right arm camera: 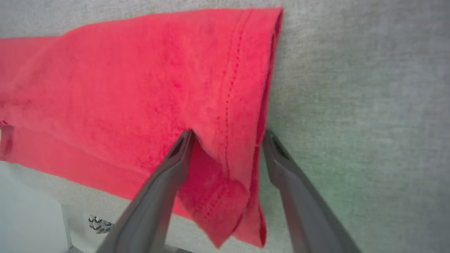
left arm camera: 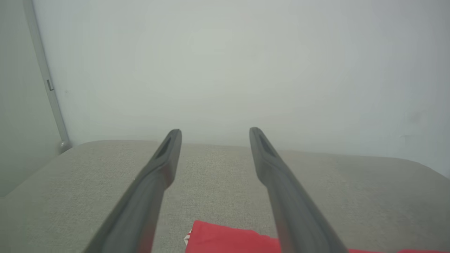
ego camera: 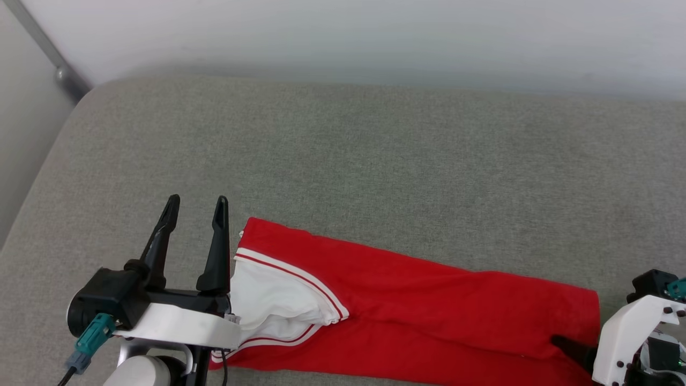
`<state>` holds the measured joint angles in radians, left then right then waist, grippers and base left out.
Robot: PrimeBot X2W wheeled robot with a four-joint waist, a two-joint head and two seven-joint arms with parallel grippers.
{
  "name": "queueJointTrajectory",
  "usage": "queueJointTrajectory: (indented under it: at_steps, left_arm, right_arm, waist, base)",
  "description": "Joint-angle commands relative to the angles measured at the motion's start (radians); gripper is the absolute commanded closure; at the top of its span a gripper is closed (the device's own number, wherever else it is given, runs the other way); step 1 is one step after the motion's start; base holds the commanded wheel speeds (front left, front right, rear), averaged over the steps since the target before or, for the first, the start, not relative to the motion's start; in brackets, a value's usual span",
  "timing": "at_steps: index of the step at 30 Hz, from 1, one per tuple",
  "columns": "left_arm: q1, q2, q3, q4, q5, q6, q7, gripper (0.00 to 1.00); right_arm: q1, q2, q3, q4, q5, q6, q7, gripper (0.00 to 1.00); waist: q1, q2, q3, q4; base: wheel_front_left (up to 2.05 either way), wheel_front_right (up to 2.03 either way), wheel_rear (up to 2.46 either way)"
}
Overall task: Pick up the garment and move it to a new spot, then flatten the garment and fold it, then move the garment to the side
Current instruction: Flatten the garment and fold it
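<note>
The garment (ego camera: 418,300) lies folded into a long red strip along the near part of the grey cushion, with a white sleeve (ego camera: 273,295) and its striped trim at the left end. My left gripper (ego camera: 195,206) hovers open just left of that sleeve, nothing between its fingers; its wrist view shows the garment's red edge (left arm camera: 225,239) below the fingers. My right gripper (right arm camera: 228,133) is open at the strip's right end, straddling the stitched hem (right arm camera: 239,105). One finger (right arm camera: 175,158) rests on the red cloth and the other (right arm camera: 281,161) lies beside it over the cushion. Letters and numbers are hidden.
The grey fabric cushion (ego camera: 375,150) stretches wide behind the garment up to a pale wall (ego camera: 375,37). A metal pole (ego camera: 48,53) stands at the back left corner. The cushion's near edge and pale floor (right arm camera: 28,211) show in the right wrist view.
</note>
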<state>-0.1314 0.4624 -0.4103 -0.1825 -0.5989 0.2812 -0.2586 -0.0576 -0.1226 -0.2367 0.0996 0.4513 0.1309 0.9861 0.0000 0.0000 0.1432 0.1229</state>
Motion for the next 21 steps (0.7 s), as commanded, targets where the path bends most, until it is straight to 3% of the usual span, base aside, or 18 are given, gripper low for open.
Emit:
queueJointTrajectory:
  at_steps: [1,6,7,8,9,21]
  left_arm:
    - [-0.007,-0.005,0.007,0.001,0.010,-0.005,-0.005,0.00]
    - [-0.001,-0.013,0.015,0.005,0.023,-0.008,-0.006,0.00]
    - [0.001,-0.014,0.018,0.006,0.026,-0.008,-0.007,0.00]
    - [0.004,-0.016,0.019,0.007,0.028,-0.009,-0.007,0.00]
    - [0.007,-0.016,0.020,0.008,0.029,-0.010,-0.007,0.00]
    - [0.047,0.000,0.019,0.029,0.040,-0.003,0.003,0.00]
  right_arm:
    - [-0.010,0.011,0.010,0.034,0.007,0.000,-0.002,0.00]
    - [-0.014,0.030,0.037,0.119,0.024,0.000,0.007,0.00]
    - [-0.016,0.032,0.048,0.134,0.031,0.000,0.010,0.25]
    - [-0.018,0.033,0.056,0.145,0.040,0.000,0.006,0.73]
    - [-0.022,0.031,0.064,0.154,0.044,0.000,0.003,1.00]
    - [-0.083,-0.068,0.131,0.108,0.097,0.000,-0.061,1.00]
  waist:
    - [0.0000,0.0000,0.013,0.011]
    - [0.0000,0.0000,0.015,0.012]
    - [0.0000,0.0000,0.015,0.010]
    - [0.0000,0.0000,0.013,0.009]
    - [0.0000,0.0000,0.011,0.008]
    - [0.0000,0.0000,-0.062,-0.028]
  base:
    - [0.00,0.00,0.00]
    - [0.00,0.00,0.00]
    - [0.00,0.00,0.00]
    - [0.00,0.00,0.00]
    - [0.00,0.00,0.00]
    - [0.00,0.00,0.00]
